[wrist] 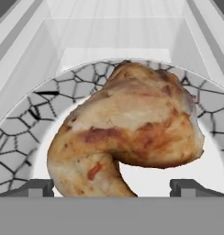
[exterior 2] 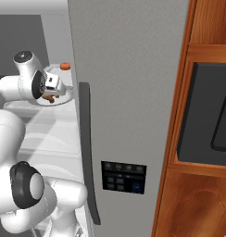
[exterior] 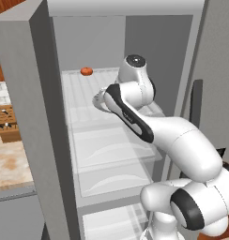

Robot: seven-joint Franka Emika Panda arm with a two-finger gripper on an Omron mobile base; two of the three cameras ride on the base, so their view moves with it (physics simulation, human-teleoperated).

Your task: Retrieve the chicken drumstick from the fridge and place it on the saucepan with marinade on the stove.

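The chicken drumstick [wrist: 127,124] is golden-brown and lumpy, lying on a white plate [wrist: 22,133] with a grey crackle rim on a clear shelf inside the open fridge [exterior: 22,93]. My gripper [wrist: 114,189] is open right over it, with one dark fingertip [wrist: 38,188] low on each side and the meat between them. In the right base view the gripper [exterior 2: 49,95] hangs over the plate [exterior 2: 65,96], with a bit of the brown drumstick [exterior 2: 50,99] below it. The saucepan and the stove are out of view.
A small red-orange tomato-like item [exterior: 86,71] sits at the back of the same shelf. The shut grey fridge door [exterior 2: 128,69] with its dark handle [exterior 2: 85,152] stands close on the right, beside wooden cabinets [exterior 2: 179,199]. A counter [exterior: 8,164] lies to the left.
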